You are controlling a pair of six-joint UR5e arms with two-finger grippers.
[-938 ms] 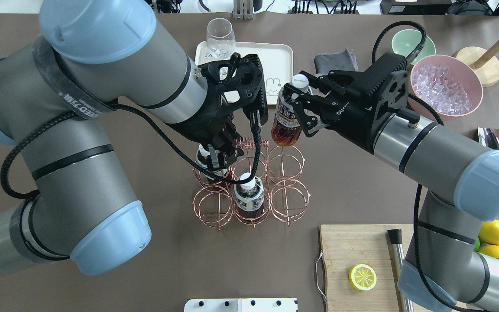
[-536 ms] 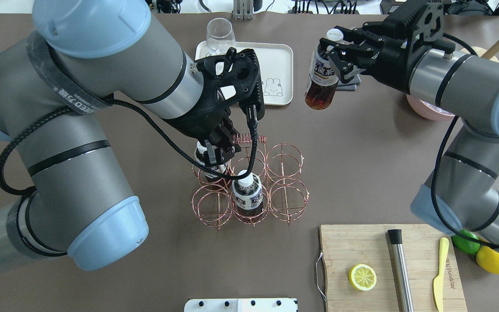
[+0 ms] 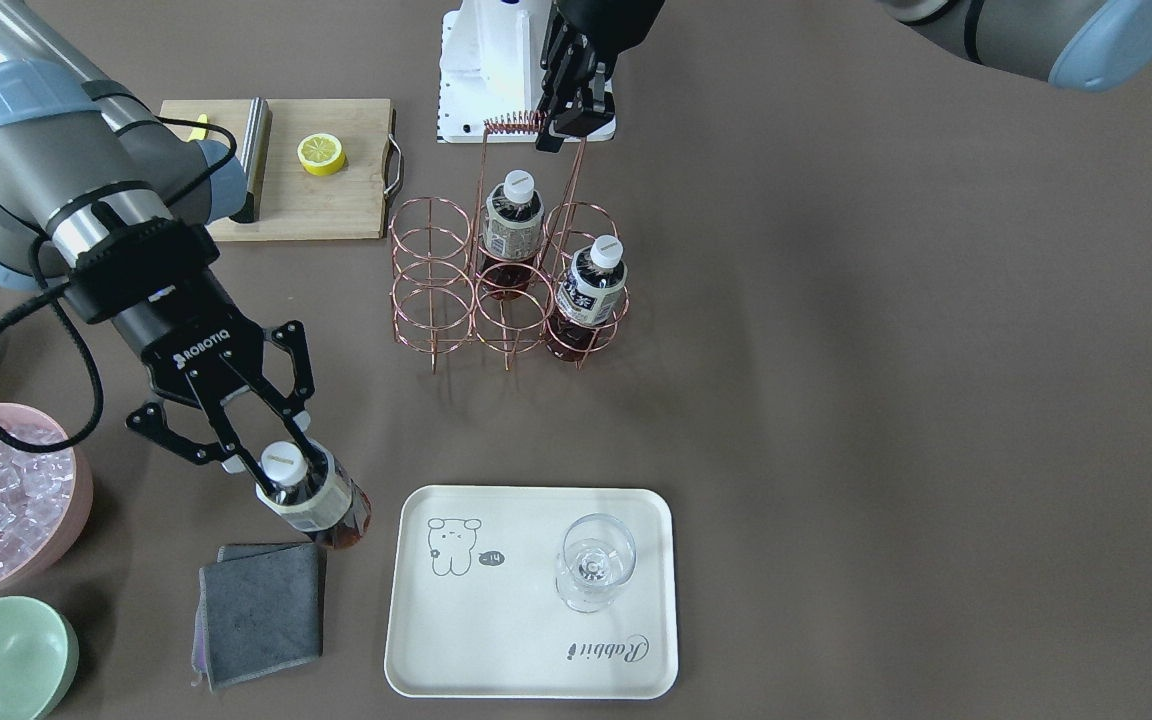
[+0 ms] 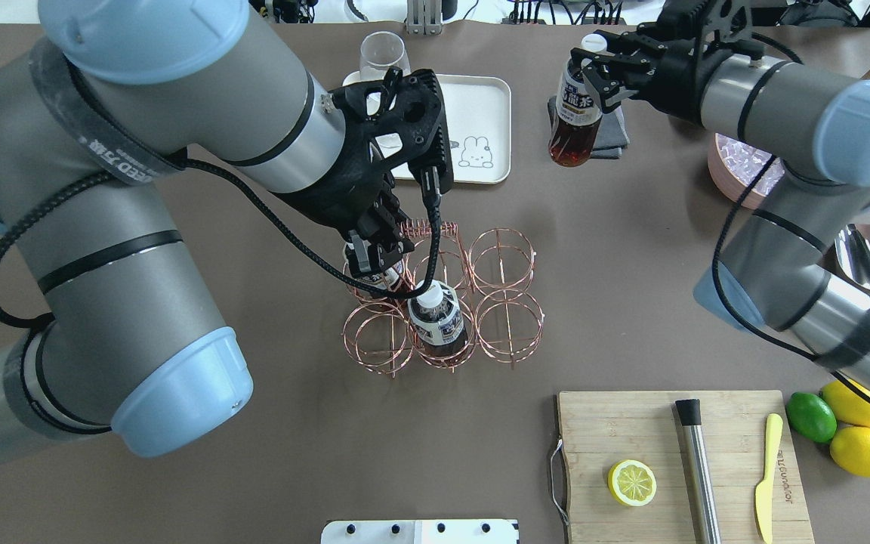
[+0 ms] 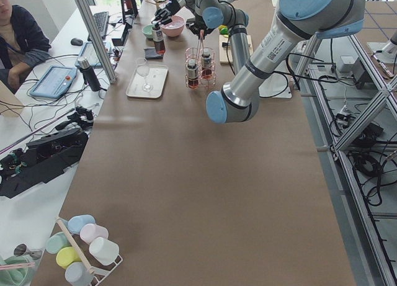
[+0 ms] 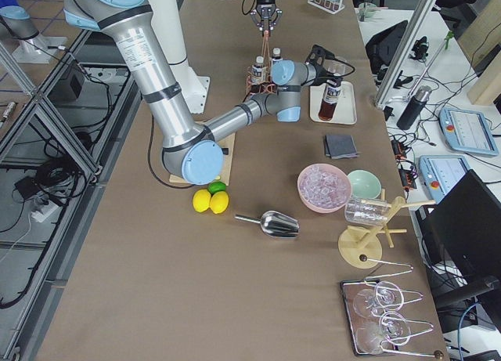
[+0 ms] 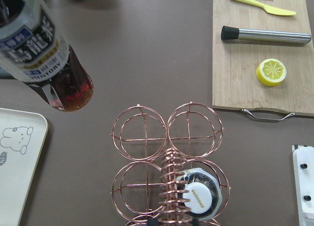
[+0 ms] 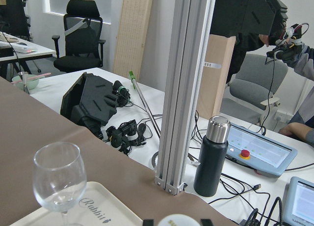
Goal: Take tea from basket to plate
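The right arm stretches far across the worktop, wrist angled down; its gripper is closed on the neck of the tea bottle, held tilted above a grey cloth just beside the plate; the left gripper, fingers nearly together, pinches the basket by its wire handle.

Wine glass; grey cloth; pink bowl of ice; green bowl; cutting board bearing lemon half, steel muddler, yellow knife.
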